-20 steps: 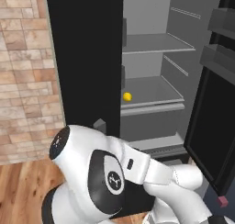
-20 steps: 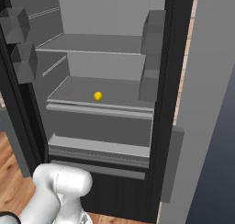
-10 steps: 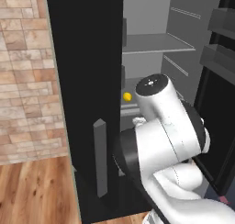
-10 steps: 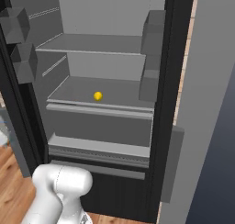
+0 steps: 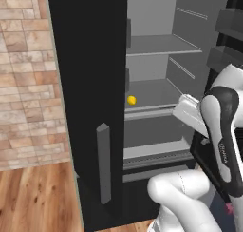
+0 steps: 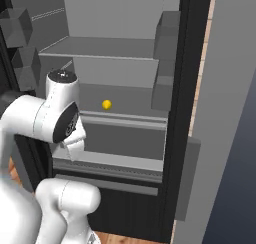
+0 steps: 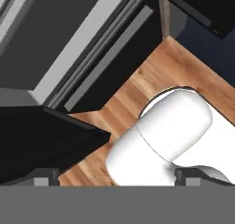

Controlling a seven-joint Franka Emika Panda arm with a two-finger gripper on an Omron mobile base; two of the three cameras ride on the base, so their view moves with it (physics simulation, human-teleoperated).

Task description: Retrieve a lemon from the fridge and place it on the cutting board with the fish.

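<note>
wood plank floor [image 7: 151,81] lies below the gripper [image 7: 114,177], a brick wall [image 5: 28,74] off to the side. one fridge [image 5: 90,107] stands with both doors swung wide, grey shelves [image 6: 120,53] bare but for one lemon [image 6: 106,104] on the middle shelf, up above the downward-pointing gripper and well apart from it. the jaws stand spread wide, grasping nothing
</note>
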